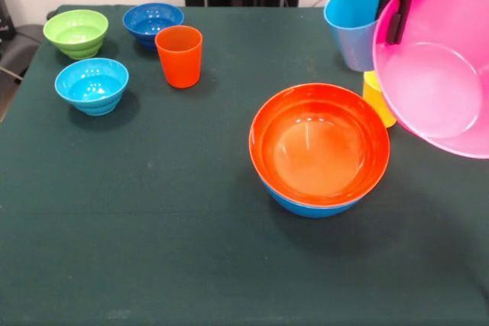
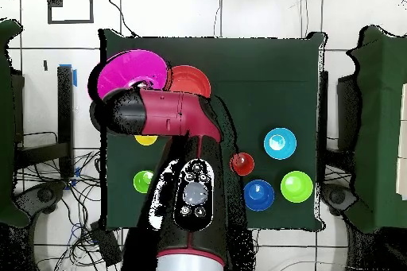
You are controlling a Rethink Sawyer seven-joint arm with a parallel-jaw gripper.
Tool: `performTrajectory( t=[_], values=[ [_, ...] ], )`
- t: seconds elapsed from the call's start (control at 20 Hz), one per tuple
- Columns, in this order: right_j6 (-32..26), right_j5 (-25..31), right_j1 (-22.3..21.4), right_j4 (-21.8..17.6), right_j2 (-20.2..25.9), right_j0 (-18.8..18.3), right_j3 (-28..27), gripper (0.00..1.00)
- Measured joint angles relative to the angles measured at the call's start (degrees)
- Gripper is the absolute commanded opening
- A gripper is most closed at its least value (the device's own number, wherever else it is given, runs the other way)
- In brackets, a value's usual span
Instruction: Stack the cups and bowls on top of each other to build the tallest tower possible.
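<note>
My gripper (image 1: 392,27) is at the top right, shut on the rim of the big pink bowl (image 1: 439,74). It holds the bowl tilted in the air, to the right of the pile. The orange bowl (image 1: 319,143) sits nested in the blue bowl (image 1: 309,205) at mid-table. The light blue cup (image 1: 353,24) hangs from my gripper too, and the yellow cup (image 1: 376,98) is partly hidden by the pink bowl. In the overhead view the pink bowl (image 2: 131,73) hangs beside the orange bowl (image 2: 191,81), and the green cup (image 2: 144,180) stands near the robot's base.
At the back left stand the orange cup (image 1: 179,55), the small green bowl (image 1: 76,32), the small dark blue bowl (image 1: 153,20) and the small light blue bowl (image 1: 92,85). The arm (image 2: 171,114) covers part of the table from above.
</note>
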Motion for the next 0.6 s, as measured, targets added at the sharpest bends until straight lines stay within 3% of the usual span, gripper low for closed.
performTrajectory(
  t=[0.3,0.6],
  values=[
    [0.0,-0.5,-0.29,1.07,2.71,-1.96,2.5,0.0],
    [0.0,-2.86,-0.85,1.2,9.24,-9.05,6.38,0.0]
  ],
)
